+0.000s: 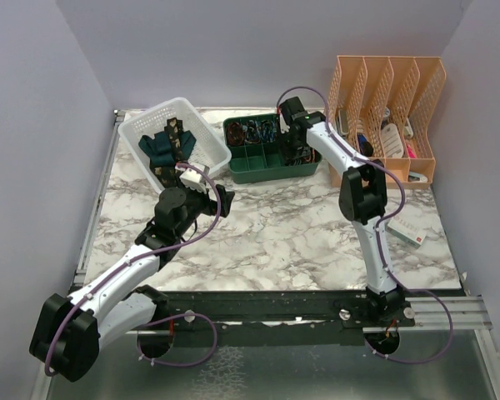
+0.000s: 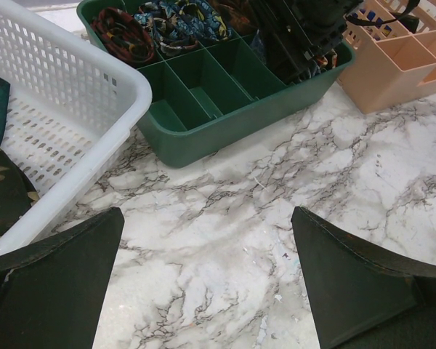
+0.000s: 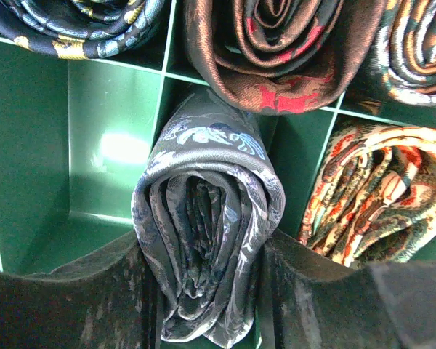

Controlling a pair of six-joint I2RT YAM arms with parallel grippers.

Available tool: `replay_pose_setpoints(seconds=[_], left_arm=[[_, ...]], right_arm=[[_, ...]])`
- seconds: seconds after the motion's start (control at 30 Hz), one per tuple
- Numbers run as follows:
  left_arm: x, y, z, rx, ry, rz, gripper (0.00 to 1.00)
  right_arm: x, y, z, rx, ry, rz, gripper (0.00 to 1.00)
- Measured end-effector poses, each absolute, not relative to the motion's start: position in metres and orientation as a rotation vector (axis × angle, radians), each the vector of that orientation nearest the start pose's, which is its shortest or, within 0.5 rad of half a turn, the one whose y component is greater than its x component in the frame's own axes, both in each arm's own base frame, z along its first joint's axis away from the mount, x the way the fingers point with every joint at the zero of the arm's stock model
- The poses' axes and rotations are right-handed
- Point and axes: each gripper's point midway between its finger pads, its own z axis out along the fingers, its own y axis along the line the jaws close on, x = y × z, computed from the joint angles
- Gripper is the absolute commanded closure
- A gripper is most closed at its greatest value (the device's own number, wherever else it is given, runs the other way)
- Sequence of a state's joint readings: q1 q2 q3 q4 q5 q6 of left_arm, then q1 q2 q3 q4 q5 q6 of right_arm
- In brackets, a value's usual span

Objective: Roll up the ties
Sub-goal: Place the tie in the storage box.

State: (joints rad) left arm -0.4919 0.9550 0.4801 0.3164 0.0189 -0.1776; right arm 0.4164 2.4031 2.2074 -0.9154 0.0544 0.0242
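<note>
Right claw (image 3: 203, 254): clamped on rolled blue-grey tie (image 3: 203, 182) in green tray (image 3: 94, 153) | left claw (image 2: 207, 214): wide open

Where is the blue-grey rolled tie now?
Right wrist view: the blue-grey rolled tie stands in a green tray compartment, held by the right gripper, below the brown-red tie, left of the cream tie.

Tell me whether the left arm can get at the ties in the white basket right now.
Probably yes: the left gripper is open beside the white basket, whose top is uncovered, and nothing lies over the ties.
</note>
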Motion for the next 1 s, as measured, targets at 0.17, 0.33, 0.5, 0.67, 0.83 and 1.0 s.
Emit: replay_pose_setpoints(seconds=[0.17, 0.33, 0.5, 0.67, 0.83, 1.0], left_arm=[[0.306, -0.176, 0.190, 0.290, 1.734, -0.508, 0.01], [0.306, -0.178, 0.187, 0.300, 1.742, -0.518, 0.01], [0.305, -0.180, 0.187, 0.305, 1.741, -0.525, 0.01], [0.305, -0.180, 0.187, 0.308, 1.743, -0.529, 0.01], [0.304, -0.182, 0.186, 0.315, 1.744, -0.537, 0.01], [0.304, -0.182, 0.185, 0.319, 1.747, -0.540, 0.01]], right_arm=[[0.499, 0.211, 0.066, -0.500, 2.621, 0.060, 0.45], [0.499, 0.211, 0.068, -0.495, 2.619, 0.056, 0.27], [0.504, 0.212, 0.090, -0.490, 2.569, 0.063, 0.24], [0.505, 0.207, 0.095, -0.489, 2.565, 0.037, 0.23], [0.503, 0.207, 0.095, -0.493, 2.569, 0.036, 0.23], [0.500, 0.206, 0.097, -0.492, 2.563, 0.042, 0.26]])
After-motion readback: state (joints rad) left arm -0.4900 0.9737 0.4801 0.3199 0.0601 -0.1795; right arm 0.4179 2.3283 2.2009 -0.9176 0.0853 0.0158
